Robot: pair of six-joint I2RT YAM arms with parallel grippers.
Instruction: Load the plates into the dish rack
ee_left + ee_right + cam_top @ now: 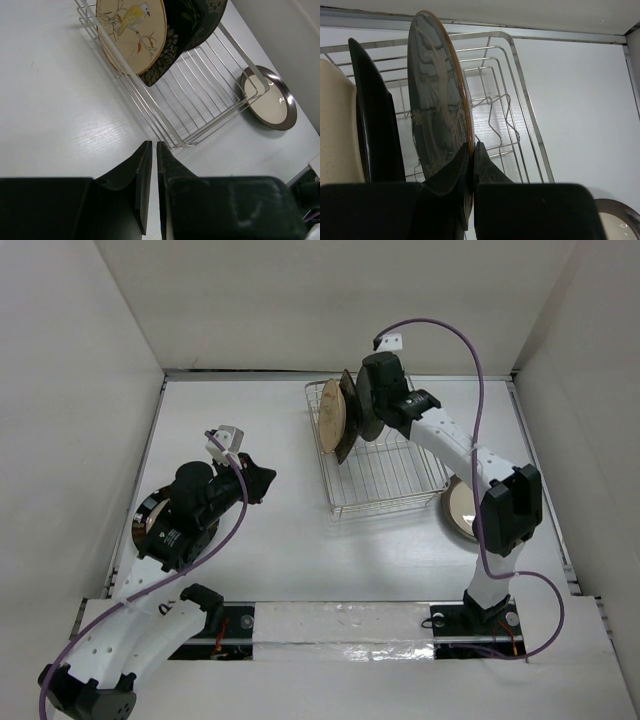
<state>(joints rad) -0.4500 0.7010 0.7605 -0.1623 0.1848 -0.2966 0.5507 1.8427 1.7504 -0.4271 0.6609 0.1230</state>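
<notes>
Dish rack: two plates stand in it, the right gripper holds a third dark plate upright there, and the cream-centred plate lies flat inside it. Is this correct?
No: the cream-centred plate lies flat on the table outside the dish rack, beside its corner, as the left wrist view shows. The two standing plates and the right gripper holding the dark plate upright are correct.

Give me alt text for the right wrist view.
Right hand pinches the rim of a dark round plate, upright at the wire dish rack. A black plate and a tan plate stand to its left; a cream-centred plate lies lower right.
</notes>
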